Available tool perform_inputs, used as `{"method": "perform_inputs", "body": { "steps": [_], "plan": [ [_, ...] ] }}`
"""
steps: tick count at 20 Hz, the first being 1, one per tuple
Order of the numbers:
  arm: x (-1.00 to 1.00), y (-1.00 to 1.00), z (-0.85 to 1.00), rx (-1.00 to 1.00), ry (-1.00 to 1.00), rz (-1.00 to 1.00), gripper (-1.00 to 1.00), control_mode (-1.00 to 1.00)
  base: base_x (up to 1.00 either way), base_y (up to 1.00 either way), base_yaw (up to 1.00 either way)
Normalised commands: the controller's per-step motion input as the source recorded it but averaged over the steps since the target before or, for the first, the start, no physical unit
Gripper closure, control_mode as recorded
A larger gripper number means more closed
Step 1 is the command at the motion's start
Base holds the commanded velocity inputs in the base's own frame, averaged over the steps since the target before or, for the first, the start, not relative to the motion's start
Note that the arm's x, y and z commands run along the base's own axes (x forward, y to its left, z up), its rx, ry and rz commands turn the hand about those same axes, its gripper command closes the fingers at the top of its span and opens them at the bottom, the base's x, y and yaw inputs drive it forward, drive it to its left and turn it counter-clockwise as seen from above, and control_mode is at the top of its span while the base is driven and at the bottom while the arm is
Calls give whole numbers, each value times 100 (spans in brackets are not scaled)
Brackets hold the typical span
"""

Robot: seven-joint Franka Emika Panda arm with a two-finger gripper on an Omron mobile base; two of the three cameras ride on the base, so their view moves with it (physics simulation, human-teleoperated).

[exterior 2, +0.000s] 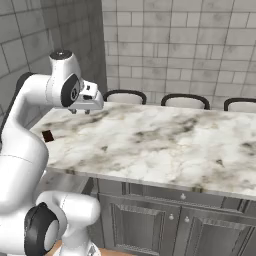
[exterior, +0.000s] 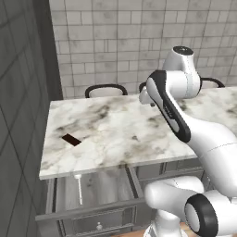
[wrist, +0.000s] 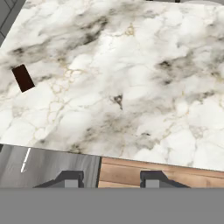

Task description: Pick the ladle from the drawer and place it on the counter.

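Slim silvery ladle (exterior: 79, 187) lying in the open grey drawer (exterior: 88, 210)
The end effector (wrist: 111, 178) is hovering empty, fingers spread, high above the veined white marble table (exterior: 139, 134), well apart from the ladle; a small dark brown block (exterior: 71, 139) is sitting near the table's left edge, pale tiled walls behind

My slender whitish-silver ladle (exterior: 79, 187) lay flat inside the wide, shallow grey drawer (exterior: 88, 215), which stood pulled open just below the thick white veined marble counter (exterior: 129, 134).
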Motion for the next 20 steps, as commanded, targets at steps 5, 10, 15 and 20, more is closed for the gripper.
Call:
{"method": "perform_inputs", "body": {
  "steps": [5, 10, 15, 20],
  "plan": [
    [0, 0, 0, 0, 0, 0, -100, 100, 0, 0, 2],
    [0, 0, 0, 0, 0, 0, -100, 100, -5, -23, 42],
    [0, 0, 0, 0, 0, 0, -100, 100, -13, -38, 61],
    [0, 0, 0, 0, 0, 0, -100, 100, -18, -50, 63]
  ]
}}
